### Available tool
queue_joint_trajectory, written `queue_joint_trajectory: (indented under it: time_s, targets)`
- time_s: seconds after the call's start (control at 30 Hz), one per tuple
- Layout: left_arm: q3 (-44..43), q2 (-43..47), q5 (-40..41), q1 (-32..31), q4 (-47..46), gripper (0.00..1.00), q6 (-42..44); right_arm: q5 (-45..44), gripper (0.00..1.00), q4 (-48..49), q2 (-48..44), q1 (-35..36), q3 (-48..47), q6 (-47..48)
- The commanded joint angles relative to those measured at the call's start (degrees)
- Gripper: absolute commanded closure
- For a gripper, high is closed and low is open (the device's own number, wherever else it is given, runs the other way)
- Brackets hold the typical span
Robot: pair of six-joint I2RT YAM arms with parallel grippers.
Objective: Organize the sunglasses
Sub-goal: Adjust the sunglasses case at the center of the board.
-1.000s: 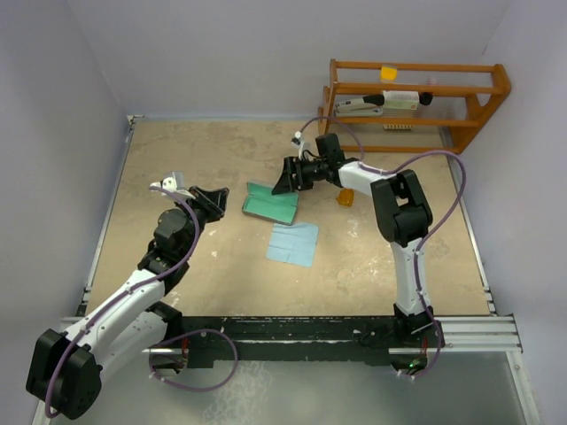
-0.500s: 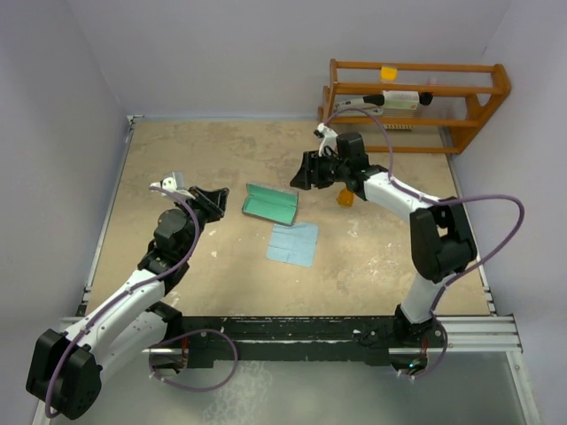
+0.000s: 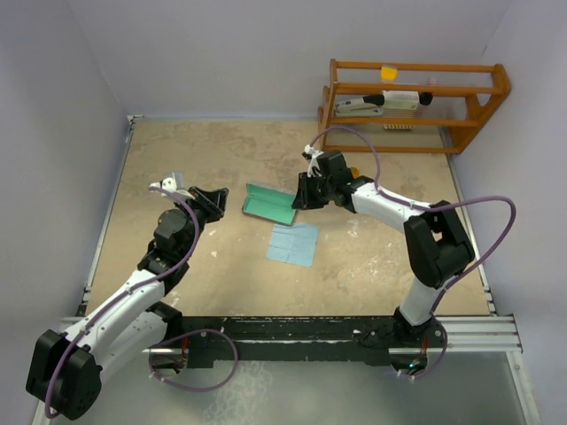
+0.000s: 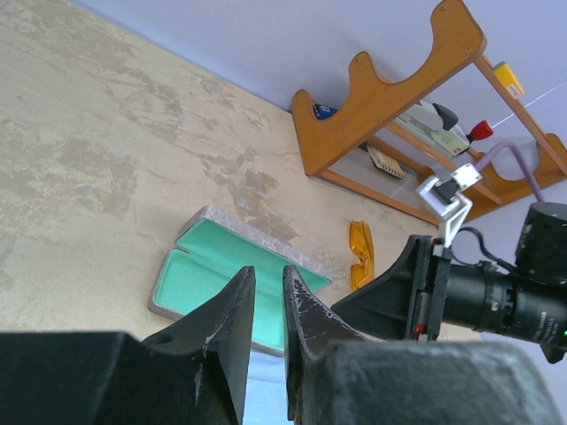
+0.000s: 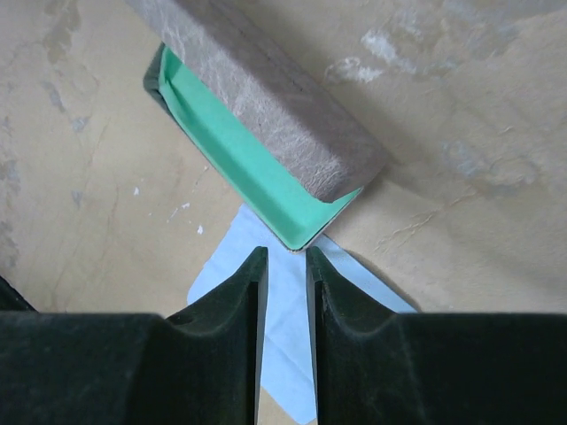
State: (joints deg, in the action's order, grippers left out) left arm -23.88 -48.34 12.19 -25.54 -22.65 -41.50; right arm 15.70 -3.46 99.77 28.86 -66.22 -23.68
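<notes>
Beige mottled tabletop [image 3: 204,150] under everything, with a wooden rack [image 3: 416,67] standing at the far right edge.

Left end effector [image 4: 267,270] well above the tabletop, just left of the grey case [image 3: 270,204]. Fingers nearly together, only a thin slit, nothing between.

Right end effector [image 5: 286,252] at the right end of the case, fingers also close, with a narrow slit. Corner of the case rim just at the tips; not pinched, only near.

Case lying open, green lining upward. Light blue cloth [image 3: 293,243] flat on the tabletop, just beside the near side of the case.

Smallest, the sunglasses [image 4: 361,255]: amber see-through lenses, thin frame, shorter than the case. Resting on the tabletop between case and rack, apart from the case, mostly hidden behind the right arm [image 3: 390,205] in the top view.
</notes>
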Motion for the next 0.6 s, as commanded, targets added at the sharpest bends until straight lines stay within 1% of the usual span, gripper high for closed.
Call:
queue_joint_trajectory:
  time_s: [0.0, 0.2, 0.57]
  targets:
    - [0.1, 1.6, -0.2, 0.2, -1.3, 0.83, -1.1, -3.0, 0.73, -2.3, 2.3, 1.1, -1.6, -2.7]
    - [0.8, 2.9, 0.1, 0.2, -0.8, 0.83, -1.0, -6.7, 0.73, -4.1, 4.3, 3.4, -2.7, -3.5]
    - [1.0, 3.0, -0.6, 0.2, -0.9, 0.83, -1.3, -7.2, 0.72, -3.4, 6.6, 4.0, -4.0, -4.8]
